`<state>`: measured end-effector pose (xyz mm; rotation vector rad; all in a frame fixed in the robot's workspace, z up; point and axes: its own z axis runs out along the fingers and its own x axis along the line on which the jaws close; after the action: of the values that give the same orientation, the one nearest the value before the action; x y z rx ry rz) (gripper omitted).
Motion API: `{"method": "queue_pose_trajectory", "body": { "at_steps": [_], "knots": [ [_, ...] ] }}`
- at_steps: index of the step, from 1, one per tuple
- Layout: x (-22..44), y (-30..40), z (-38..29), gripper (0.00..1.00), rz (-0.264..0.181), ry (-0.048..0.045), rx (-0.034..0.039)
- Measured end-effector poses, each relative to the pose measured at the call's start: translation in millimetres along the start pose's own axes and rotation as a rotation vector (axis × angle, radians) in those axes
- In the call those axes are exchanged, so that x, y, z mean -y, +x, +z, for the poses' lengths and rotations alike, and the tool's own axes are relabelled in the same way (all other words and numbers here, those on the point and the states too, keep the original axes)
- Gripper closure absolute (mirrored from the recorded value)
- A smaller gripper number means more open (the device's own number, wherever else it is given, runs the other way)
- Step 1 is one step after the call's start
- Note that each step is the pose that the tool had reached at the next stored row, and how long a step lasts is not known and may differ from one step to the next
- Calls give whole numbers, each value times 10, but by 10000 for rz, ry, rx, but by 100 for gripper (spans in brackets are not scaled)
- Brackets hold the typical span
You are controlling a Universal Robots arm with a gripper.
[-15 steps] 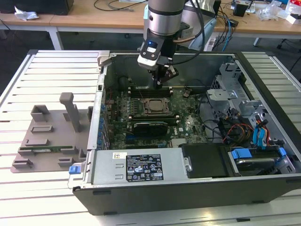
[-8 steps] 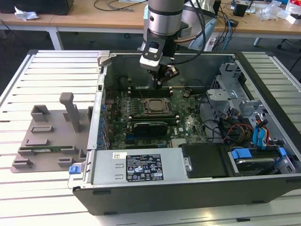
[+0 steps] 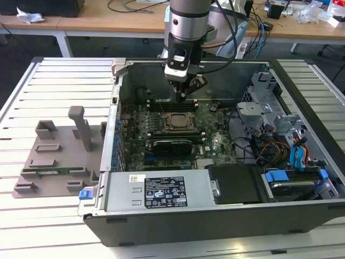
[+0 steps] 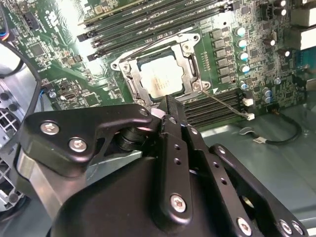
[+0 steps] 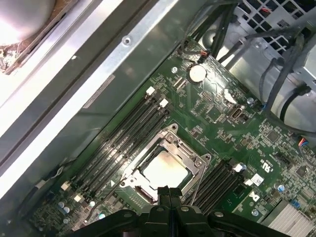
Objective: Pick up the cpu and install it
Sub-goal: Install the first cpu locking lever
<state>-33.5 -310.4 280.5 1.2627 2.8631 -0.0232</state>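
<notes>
The cpu (image 4: 159, 79) lies flat inside the motherboard socket (image 4: 129, 74), its silver-grey top facing up within the metal frame. It also shows in the first wrist view, cpu (image 5: 165, 169), framed by the socket (image 5: 183, 147). In the exterior view the socket (image 3: 177, 122) sits mid-board inside the open computer case. My gripper (image 3: 185, 96) hangs a little above the board, just behind the socket. Its black fingers (image 5: 164, 195) are pressed together with nothing between them. In the second wrist view the gripper (image 4: 168, 104) ends just off the edge of the socket frame.
Memory slots (image 5: 123, 138) run along both sides of the socket. A grey plastic tray (image 3: 59, 156) lies outside the case on the exterior view's left. The power supply (image 3: 161, 190) fills the case's front, and a drive cage with cables (image 3: 269, 116) stands on the exterior view's right.
</notes>
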Motion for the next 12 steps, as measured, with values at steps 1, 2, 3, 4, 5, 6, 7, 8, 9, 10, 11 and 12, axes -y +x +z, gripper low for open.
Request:
{"method": "queue_pose_trajectory", "body": {
  "at_steps": [1,2,3,4,5,6,7,8,9,10,11,12],
  "knots": [
    [0,0,0,89,-111,-2,1],
    [0,0,0,89,-232,-4,2],
    [0,0,0,89,-311,-5,3],
    [0,0,0,89,-391,-7,4],
    [0,0,0,89,-513,-9,4],
    [0,0,0,89,-588,-9,5],
    [0,0,0,89,-655,-12,5],
    [0,0,0,89,-780,-13,7],
    [0,0,0,89,-866,-15,8],
    [0,0,0,89,-991,-17,8],
    [0,0,0,89,-1139,-19,10],
    [0,0,0,89,-1253,-22,11]
  ]
}}
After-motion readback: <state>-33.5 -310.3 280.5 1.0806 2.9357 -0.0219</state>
